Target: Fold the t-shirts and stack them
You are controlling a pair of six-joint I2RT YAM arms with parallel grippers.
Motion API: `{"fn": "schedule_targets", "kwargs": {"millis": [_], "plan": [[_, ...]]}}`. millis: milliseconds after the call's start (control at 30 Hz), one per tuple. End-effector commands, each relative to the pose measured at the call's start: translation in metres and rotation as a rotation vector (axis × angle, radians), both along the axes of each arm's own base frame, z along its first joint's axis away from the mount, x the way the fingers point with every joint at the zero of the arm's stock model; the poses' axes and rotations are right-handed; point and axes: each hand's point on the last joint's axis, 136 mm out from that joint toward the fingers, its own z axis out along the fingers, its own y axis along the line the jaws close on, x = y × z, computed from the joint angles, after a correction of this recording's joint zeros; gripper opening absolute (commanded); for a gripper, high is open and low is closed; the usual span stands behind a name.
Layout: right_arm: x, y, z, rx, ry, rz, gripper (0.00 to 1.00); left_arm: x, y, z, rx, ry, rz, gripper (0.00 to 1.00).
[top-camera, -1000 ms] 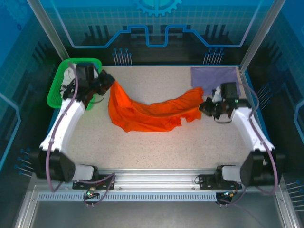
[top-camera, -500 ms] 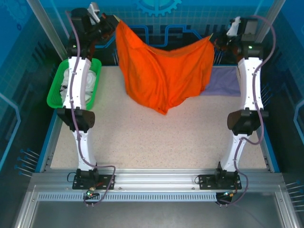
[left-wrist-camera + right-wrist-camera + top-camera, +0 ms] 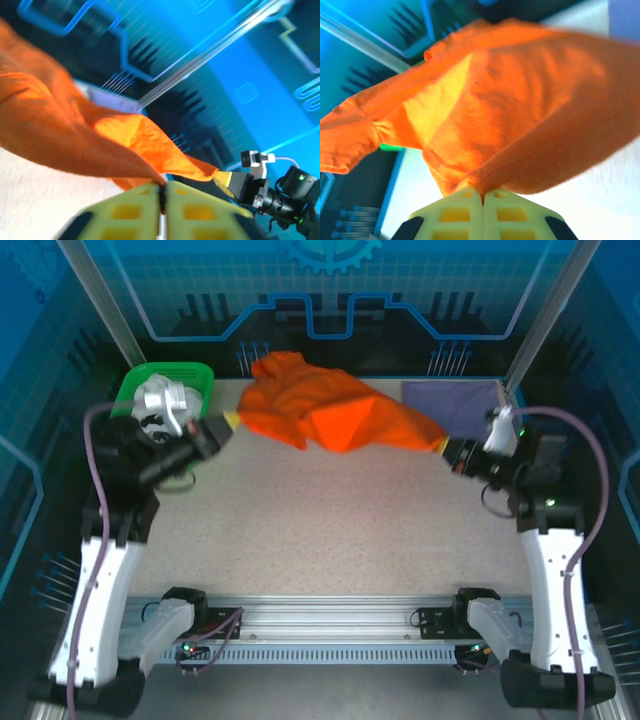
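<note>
The bright orange t-shirt (image 3: 340, 418) hangs stretched across the back of the table between my two grippers. My left gripper (image 3: 228, 422) pinches one tip of it; in the left wrist view the jaws (image 3: 162, 187) stand almost together with the orange cloth (image 3: 75, 140) caught at their gap. My right gripper (image 3: 447, 447) is shut on the hem at the other end, and its wrist view shows the fingers (image 3: 482, 192) clamped on the stitched edge of the shirt (image 3: 520, 100). A pale lavender t-shirt (image 3: 455, 400) lies flat at the back right, partly under the orange one.
A green plastic basket (image 3: 140, 380) stands at the back left corner, half covered by my left arm. The speckled tabletop (image 3: 330, 520) stretches bare in front of the shirt. Blue walls and metal posts close in the back and sides.
Both arms lifted the orange shirt off the table and held it high at the back. They have since come down and toward the front, so it now spans well above the table between them.
</note>
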Motion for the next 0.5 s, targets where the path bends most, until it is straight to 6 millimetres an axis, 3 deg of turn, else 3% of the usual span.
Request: {"fn": "schedule_targets", "kwargs": {"millis": [0, 33, 67, 133, 167, 267, 367, 467], "plan": [[-0.040, -0.008, -0.089, -0.012, 0.251, -0.049, 0.14, -0.038, 0.037, -0.091, 0.127, 0.233, 0.207, 0.34], [-0.053, -0.013, -0.106, -0.021, 0.303, -0.082, 0.35, -0.046, 0.053, -0.110, 0.192, 0.301, 0.290, 0.31], [-0.061, -0.017, -0.115, -0.018, 0.332, -0.112, 0.48, -0.052, 0.075, -0.126, 0.231, 0.362, 0.414, 0.43], [-0.064, -0.024, -0.117, -0.010, 0.328, -0.165, 0.62, -0.058, 0.103, -0.140, 0.266, 0.402, 0.580, 0.68], [-0.061, -0.029, -0.112, -0.012, 0.307, -0.197, 0.66, -0.051, 0.102, -0.137, 0.253, 0.366, 0.577, 0.72], [-0.044, -0.039, -0.093, -0.023, 0.260, -0.244, 0.67, -0.022, 0.084, -0.128, 0.171, 0.327, 0.510, 0.72], [-0.016, -0.040, -0.081, -0.010, 0.258, -0.223, 0.66, 0.020, 0.054, -0.132, 0.173, 0.403, 0.373, 0.68], [0.013, -0.039, -0.094, -0.041, 0.328, -0.185, 0.61, 0.058, 0.024, -0.147, 0.295, 0.462, 0.291, 0.67]]}}
